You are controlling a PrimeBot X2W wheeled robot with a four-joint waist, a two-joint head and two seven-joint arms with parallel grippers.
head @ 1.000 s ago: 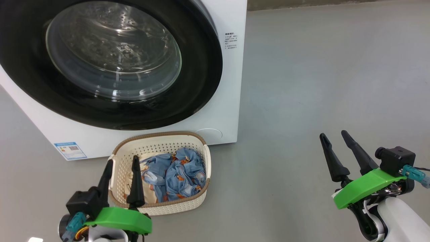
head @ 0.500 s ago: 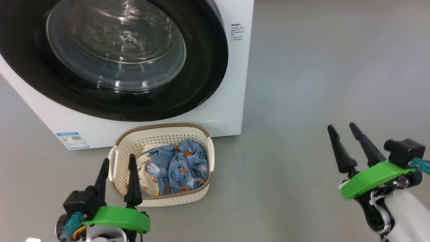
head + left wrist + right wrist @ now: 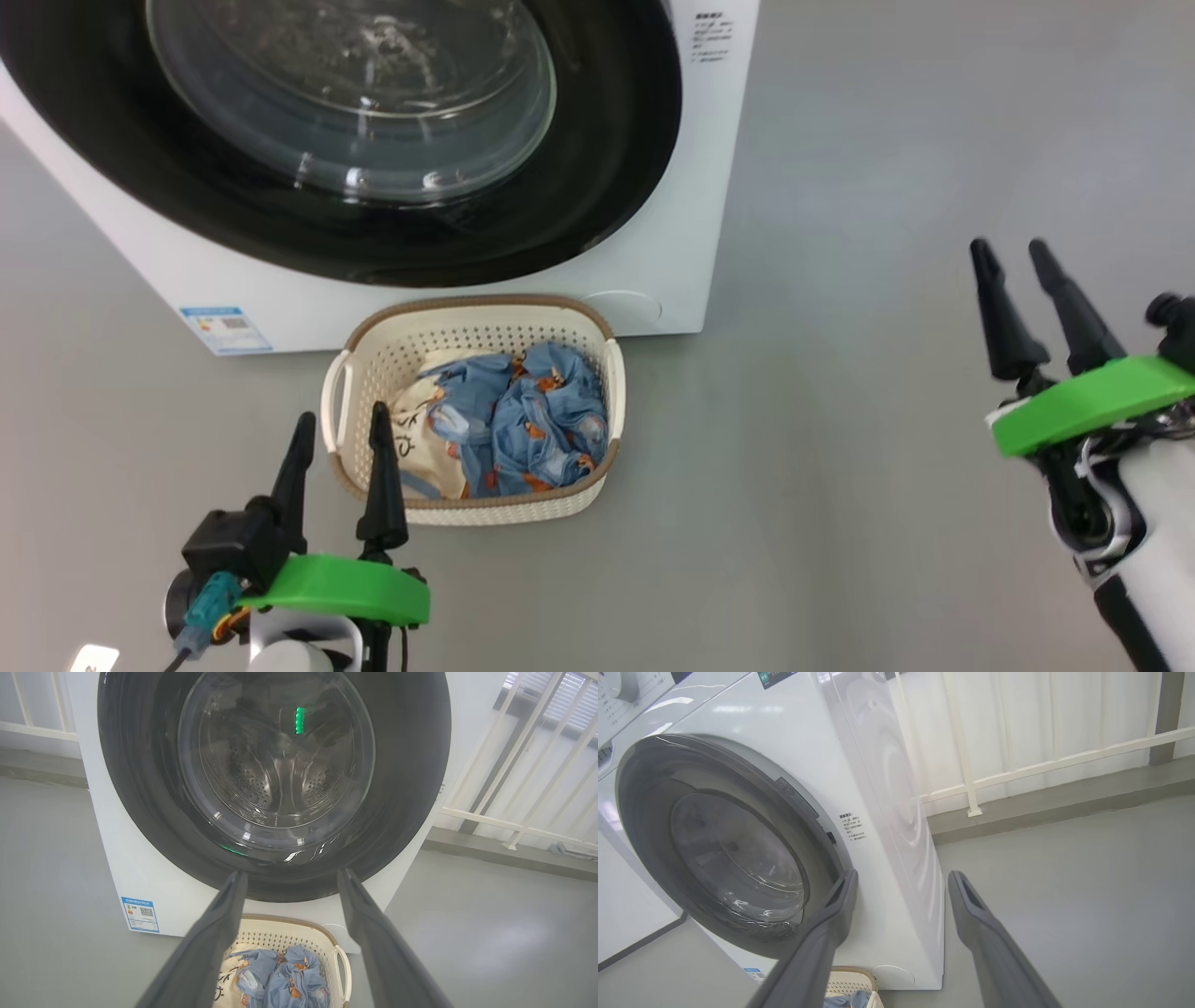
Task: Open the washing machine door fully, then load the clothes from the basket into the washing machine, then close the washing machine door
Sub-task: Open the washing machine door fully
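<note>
SPOTTER: Laundry room, head view. Your washing machine stands on the grey floor. The washing machine door is shut flush against its front, a glossy black rim around the glass bowl.

DESK: Then you are on step one, and by our reading it is not yet begun. Where does your load sit?

SPOTTER: The basket rests on the floor at the door's 6 o'clock, just in front of the machine's white panel. The clothes lie bundled inside it, blue print heaped beside a cream cloth.

DESK: And your pincers?

SPOTTER: Both are parted and carry nothing. Your left pincer hovers at the basket's 7 o'clock, its fingers aimed up toward the door. Your right pincer hangs well apart from the basket, out at its 3 o'clock above the floor. In its wrist view, its fingers frame the machine's right front corner.

DESK: Our judgement is that the door comes before the clothes. You need a fingertip hooked behind the rim's edge. The likely place is at 3 o'clock, where your right wrist view shows a small dark notch, though we cannot tell whether that is the catch. Your right pincer looks better placed for that side. Swing the door out fully, and watch that the swing clears the basket below.
</note>
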